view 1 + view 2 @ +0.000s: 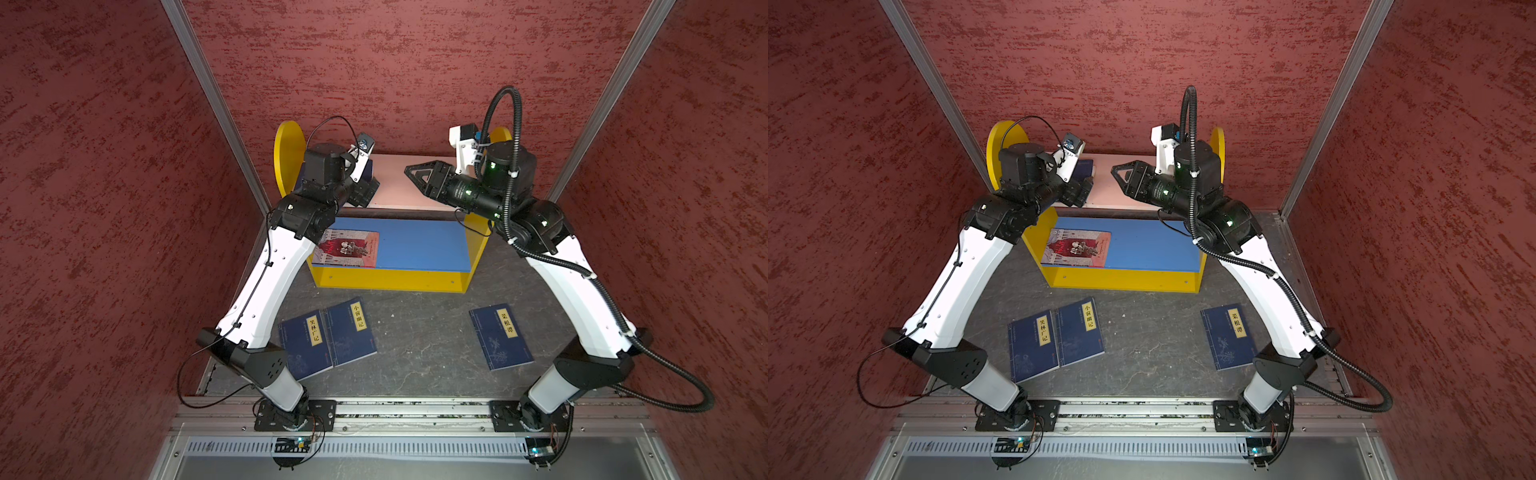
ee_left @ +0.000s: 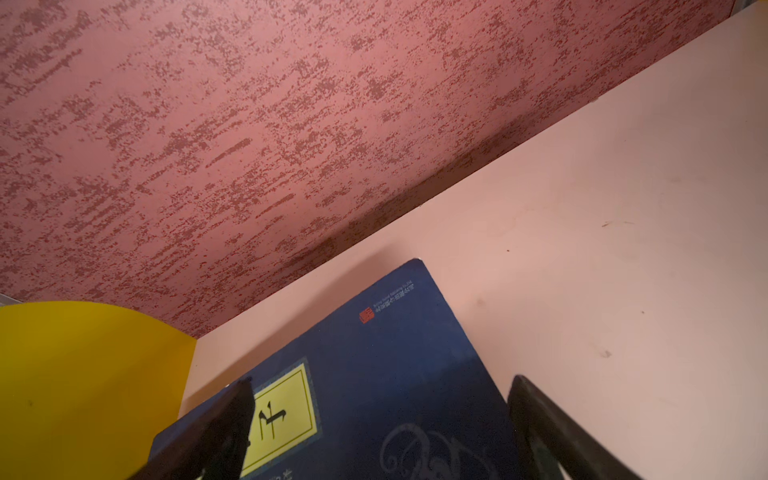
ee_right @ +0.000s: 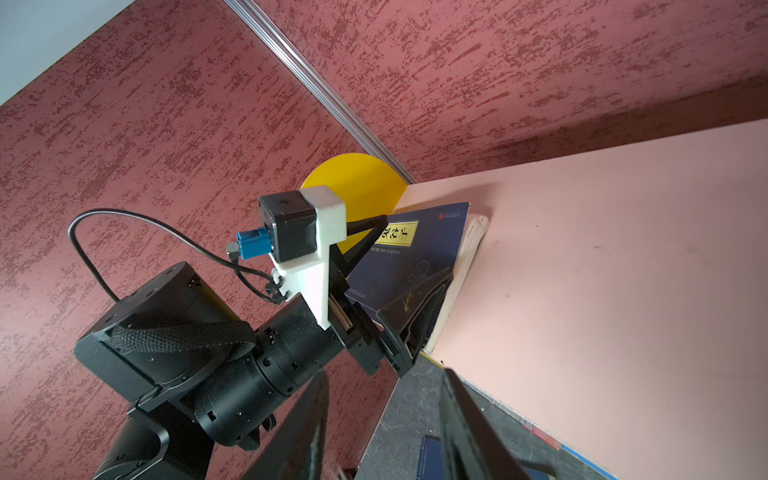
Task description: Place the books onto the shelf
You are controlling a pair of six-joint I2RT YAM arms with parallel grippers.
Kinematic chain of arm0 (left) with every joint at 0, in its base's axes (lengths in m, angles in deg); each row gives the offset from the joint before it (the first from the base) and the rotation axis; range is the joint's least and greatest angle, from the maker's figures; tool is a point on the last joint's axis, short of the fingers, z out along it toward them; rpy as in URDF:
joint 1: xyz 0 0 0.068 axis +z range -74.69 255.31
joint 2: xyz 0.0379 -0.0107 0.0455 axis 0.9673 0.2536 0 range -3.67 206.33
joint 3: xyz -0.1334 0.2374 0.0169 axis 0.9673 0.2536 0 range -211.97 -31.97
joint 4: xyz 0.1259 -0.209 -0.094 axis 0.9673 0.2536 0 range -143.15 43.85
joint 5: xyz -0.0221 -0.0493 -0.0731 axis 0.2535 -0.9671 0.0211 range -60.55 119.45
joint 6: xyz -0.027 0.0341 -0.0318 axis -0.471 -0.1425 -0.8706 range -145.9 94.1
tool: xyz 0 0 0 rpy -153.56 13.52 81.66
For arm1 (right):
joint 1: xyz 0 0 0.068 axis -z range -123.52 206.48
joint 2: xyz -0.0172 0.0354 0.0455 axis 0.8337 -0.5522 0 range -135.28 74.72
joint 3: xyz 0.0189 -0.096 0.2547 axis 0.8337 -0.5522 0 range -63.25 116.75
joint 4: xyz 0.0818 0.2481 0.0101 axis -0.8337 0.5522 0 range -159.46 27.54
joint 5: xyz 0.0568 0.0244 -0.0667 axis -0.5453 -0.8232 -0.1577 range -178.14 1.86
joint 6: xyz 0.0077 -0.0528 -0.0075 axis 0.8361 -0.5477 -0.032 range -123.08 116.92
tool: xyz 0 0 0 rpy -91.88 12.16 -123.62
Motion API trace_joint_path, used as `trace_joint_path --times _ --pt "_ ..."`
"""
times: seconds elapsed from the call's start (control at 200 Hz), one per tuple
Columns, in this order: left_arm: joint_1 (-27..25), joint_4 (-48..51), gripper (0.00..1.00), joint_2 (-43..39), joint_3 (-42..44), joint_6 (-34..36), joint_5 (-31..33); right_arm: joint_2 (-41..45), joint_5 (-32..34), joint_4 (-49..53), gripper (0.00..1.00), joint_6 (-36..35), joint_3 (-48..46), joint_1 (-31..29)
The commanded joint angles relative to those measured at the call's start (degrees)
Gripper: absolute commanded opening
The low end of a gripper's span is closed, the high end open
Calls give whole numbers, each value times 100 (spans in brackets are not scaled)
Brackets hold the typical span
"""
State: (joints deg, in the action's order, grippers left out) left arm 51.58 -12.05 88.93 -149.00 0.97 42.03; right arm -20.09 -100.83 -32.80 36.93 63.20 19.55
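- Left claw (image 2: 380, 380): the jaws stand wide and straddle a navy book (image 2: 395, 340). The book is at the left end of the upper pink board (image 1: 399, 183) of the shelf (image 1: 390, 280), just beside the yellow side panel (image 1: 289, 153).
- One finger (image 2: 216, 428) crosses the cover beside the yellow label, and the other sits at the book's short right edge. No squeeze is evident, so the book is judged released, not gripped.
- Key relation: the book's long axis runs left to right along the shelf, slanting across the claw's reach. A clean withdrawal would therefore go back along that reach. Any sideways drift risks dragging the cover.
- Attitude of the book: it lies flat and does not lean on the panel. The right wrist view shows its page edge against the board.
- Right claw (image 1: 415, 173): partly open and empty, above the same board towards its right side. It points at the book but does not touch it.
- Red book (image 1: 347, 249): flat on the blue lower board (image 1: 419, 245), at the left end.
- Outstanding: a pair of navy books (image 1: 326, 340) lies side by side on the table (image 1: 415, 353) near the left arm's base. A single navy book (image 1: 500, 336) lies near the right arm's base. All three have their long axes towards the shelf, slightly slanted.
- Judgement: two of the five books are shelved. The right claw is free and the nearer one to the single book.
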Motion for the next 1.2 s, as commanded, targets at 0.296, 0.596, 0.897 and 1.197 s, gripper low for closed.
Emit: trace_joint_path --times 0.296,0.596,0.897,1.197 --pt "69 -143 99 -180 -168 -85 -334 182 225 -203 48 -160 -19 -16" --pt "-1105 231 99 -852 -1023 72 -314 1720 1271 -414 52 -891 -1592 -270" --pt "-1399 1044 99 -2840 1663 -1268 -1582 3722 735 -1092 51 -328 -4527 -367" --pt "-482 1672 99 -4411 4387 -3415 -2421 4025 146 -1492 51 462 -6351 -770"
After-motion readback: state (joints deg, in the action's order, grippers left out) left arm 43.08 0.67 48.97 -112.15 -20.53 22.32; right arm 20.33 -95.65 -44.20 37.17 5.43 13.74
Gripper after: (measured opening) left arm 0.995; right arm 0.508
